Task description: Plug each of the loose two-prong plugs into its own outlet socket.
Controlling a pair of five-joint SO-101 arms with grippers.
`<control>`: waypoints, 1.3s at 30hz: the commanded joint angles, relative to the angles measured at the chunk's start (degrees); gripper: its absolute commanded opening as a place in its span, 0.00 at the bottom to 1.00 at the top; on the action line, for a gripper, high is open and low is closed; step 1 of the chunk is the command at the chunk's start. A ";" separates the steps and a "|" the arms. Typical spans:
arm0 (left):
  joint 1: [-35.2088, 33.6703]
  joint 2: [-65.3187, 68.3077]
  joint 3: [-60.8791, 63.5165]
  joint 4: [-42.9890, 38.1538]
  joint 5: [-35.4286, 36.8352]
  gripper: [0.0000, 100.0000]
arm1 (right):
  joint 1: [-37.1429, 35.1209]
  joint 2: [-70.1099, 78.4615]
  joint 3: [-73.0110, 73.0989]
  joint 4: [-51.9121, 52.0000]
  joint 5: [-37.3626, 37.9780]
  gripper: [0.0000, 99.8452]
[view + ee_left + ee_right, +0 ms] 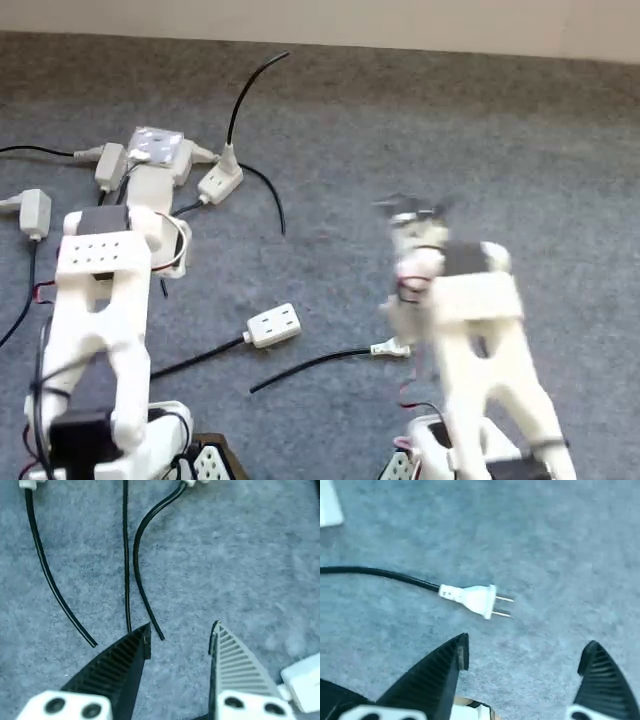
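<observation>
Two white, blocky plastic arms stand side by side on grey, nubbly carpet [520, 150]. The right claw [527, 647] hangs released over the carpet. Both its wedge-shaped fingers [437, 672] are black and ribbed, spread wide, with nothing between them. Just beyond their tips lies one plug [477, 599], a smooth white body with two thin metal prongs, on a round black cord. In the high view this plug [392, 348] sits beside the right arm [480, 310], near one socket block [273, 326], which is white and oblong on its own black cord.

The left claw [180, 630] is released too. It has one black ribbed finger and one pale grey one, apart above bare carpet, with three thin black cords [126, 555] running away from them.

Farthest off, around the left arm's [100, 300] head, lie four more white socket blocks, each with a plug at it. A square camera board sits on the left arm's wrist.
</observation>
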 commanded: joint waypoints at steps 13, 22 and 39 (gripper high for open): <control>-2.86 3.74 3.56 -11.25 3.87 0.20 | -8.40 0.92 3.47 -9.45 6.51 0.12; -2.42 3.74 5.14 -11.43 3.78 0.19 | -5.32 0.84 8.92 -19.38 55.91 0.11; -2.24 3.74 5.41 -13.45 3.69 0.19 | -3.82 1.45 24.84 -37.93 62.07 0.12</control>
